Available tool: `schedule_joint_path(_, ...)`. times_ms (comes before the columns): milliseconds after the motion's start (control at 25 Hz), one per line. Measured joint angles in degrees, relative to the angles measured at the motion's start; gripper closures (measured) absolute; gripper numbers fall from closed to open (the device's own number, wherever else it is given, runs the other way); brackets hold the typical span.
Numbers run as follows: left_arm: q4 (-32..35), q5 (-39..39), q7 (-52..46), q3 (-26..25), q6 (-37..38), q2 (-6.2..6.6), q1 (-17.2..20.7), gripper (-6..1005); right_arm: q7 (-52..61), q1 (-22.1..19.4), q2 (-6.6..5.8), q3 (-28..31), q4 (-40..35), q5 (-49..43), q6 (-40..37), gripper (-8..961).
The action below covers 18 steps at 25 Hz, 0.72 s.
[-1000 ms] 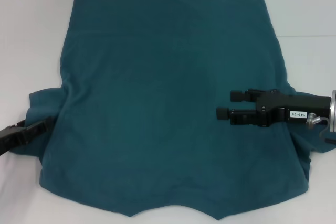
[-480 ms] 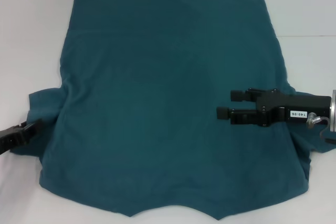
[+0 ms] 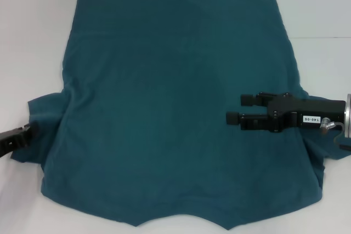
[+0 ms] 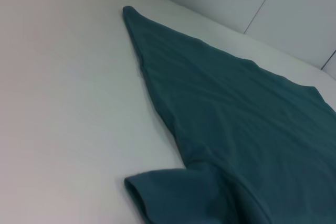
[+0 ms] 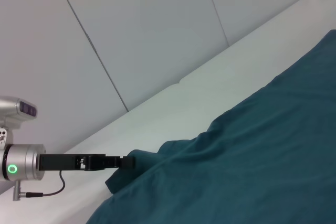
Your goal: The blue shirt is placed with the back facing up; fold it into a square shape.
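White table [image 3: 33, 36] under spread blue shirt [image 3: 164, 97]

Head view steeply down; both wrist views low, perhaps skimming, sharing the blue shirt [image 3: 175, 108].

prob. lab; white table [image 3: 33, 36], panelled walls [image 5: 131, 30]
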Motion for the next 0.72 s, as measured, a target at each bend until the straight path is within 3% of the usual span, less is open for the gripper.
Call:
schedule_joint_path(160,0.53,0.00,-0.13,-0.19,-1.06,0.25,-0.56,995,0.00,0.00,0.08,0.00,0.00,0.00,0.00,28)
schedule_joint_path(720,1.61,0.18,-0.26,0.13,-6.31,1.61,-3.66,1000,0.04,-0.04,0.75,0.43,0.06,0.24,0.00,30)
